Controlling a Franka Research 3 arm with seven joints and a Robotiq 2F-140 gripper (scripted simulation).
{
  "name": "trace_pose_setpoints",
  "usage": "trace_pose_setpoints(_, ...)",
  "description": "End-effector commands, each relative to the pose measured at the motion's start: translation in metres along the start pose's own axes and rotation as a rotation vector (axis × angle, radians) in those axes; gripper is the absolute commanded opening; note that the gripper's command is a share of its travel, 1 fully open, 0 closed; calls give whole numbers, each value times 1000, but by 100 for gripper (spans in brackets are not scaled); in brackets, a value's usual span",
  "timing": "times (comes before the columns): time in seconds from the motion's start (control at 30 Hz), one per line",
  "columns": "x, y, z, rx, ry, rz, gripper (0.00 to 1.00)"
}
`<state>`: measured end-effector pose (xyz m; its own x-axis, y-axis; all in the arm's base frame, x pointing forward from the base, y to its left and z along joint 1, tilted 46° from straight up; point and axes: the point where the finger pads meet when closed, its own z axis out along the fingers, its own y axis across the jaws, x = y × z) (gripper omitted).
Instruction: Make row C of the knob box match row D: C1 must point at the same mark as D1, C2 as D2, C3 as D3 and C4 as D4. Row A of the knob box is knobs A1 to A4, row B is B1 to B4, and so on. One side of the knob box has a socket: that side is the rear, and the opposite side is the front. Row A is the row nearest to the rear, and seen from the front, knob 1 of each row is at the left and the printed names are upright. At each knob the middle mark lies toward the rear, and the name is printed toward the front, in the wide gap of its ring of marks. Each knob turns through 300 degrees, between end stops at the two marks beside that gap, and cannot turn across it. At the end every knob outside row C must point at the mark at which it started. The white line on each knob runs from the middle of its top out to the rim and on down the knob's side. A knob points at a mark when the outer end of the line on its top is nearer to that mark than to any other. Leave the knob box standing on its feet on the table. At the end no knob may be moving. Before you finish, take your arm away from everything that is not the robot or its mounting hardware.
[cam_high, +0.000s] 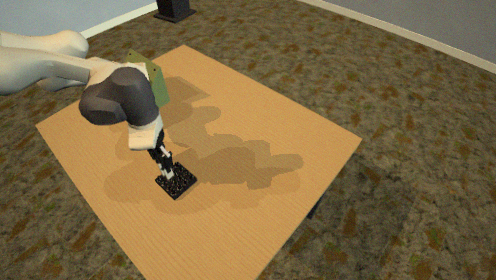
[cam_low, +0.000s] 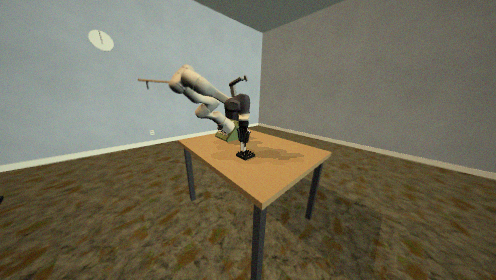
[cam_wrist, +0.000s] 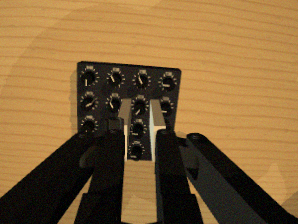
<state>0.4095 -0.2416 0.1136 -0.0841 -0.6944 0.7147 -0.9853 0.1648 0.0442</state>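
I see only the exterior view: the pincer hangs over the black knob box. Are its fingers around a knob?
Observer: In the wrist view the pincer straddles one column of the knob box. Three knobs show in the gap.
Operator: Does it grip one?
Observer: No, the fingers stand narrowly apart and hold nothing.
Operator: Is the box near a table edge?
Observer: In the top view it stands well inside the table.

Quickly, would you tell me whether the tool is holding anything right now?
Tool: narrowly set, its pale fingers straddling small black knobs on the black knob box; it holds nothing.
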Motion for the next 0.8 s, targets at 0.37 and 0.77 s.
trace_pose_setpoints(0.37, -1, -1, 6, 5, -1, 8, 12)
trace_pose_setpoints(0.77, -1, -1, 6, 5, -1, 8, 12)
